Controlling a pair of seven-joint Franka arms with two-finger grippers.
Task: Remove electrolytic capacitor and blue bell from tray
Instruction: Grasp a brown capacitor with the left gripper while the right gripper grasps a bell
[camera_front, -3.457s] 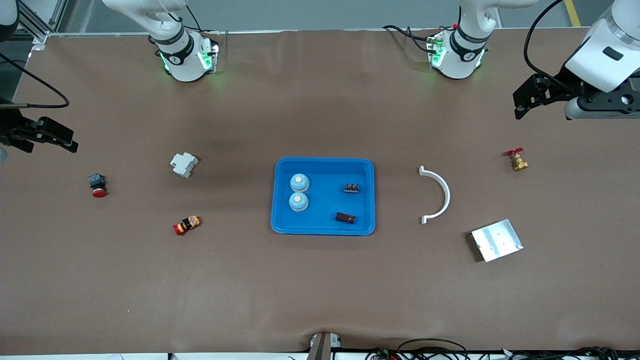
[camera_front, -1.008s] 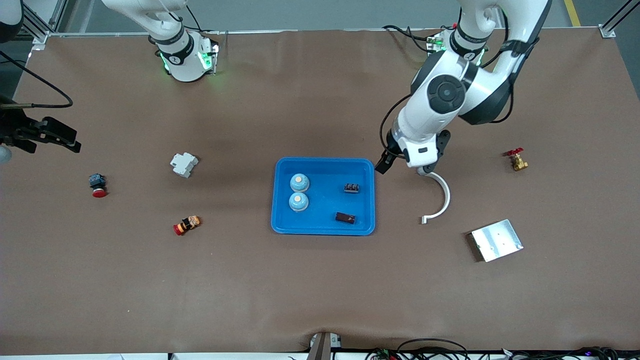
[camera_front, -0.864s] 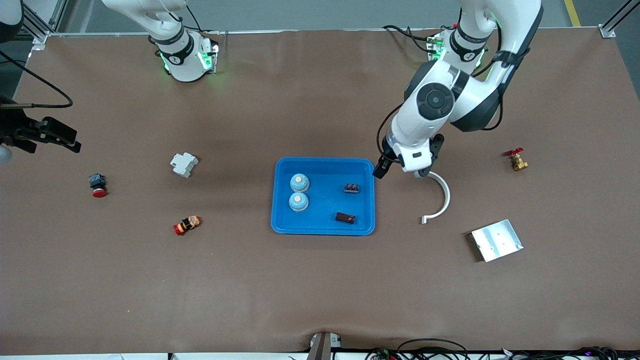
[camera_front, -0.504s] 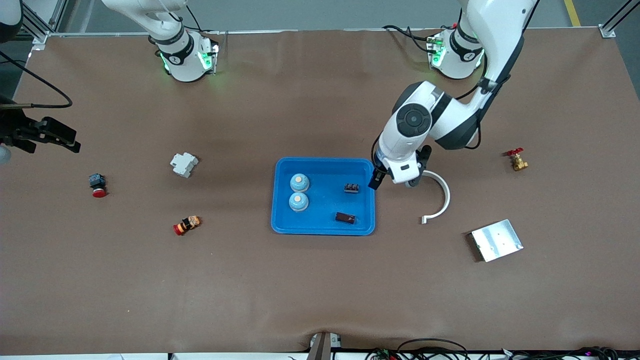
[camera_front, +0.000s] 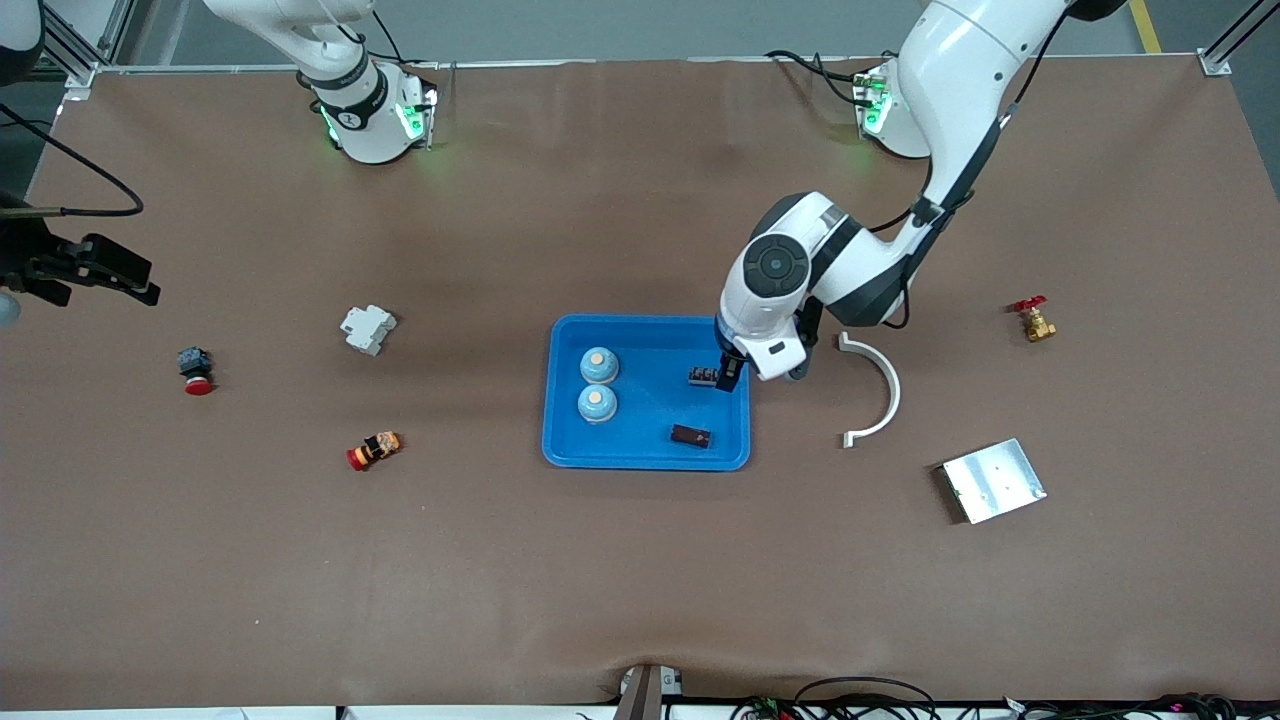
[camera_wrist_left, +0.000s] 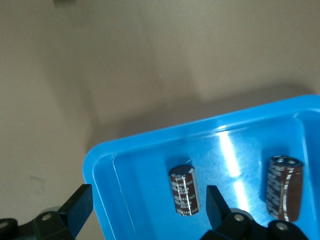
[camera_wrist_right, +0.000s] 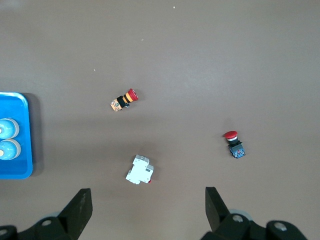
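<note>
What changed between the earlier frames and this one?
The left gripper swung in from the left arm's end of the table to hang open over the tray, above the electrolytic capacitor farther from the front camera. Nothing has been gripped yet. The right gripper stayed waiting, open; both blue bells and the loose parts stayed put.

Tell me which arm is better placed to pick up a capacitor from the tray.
Left. The left pincer hangs open over the tray, right by a capacitor that lies between its fingers in the left wrist view. The right pincer waits open at the right arm's end of the table.
</note>
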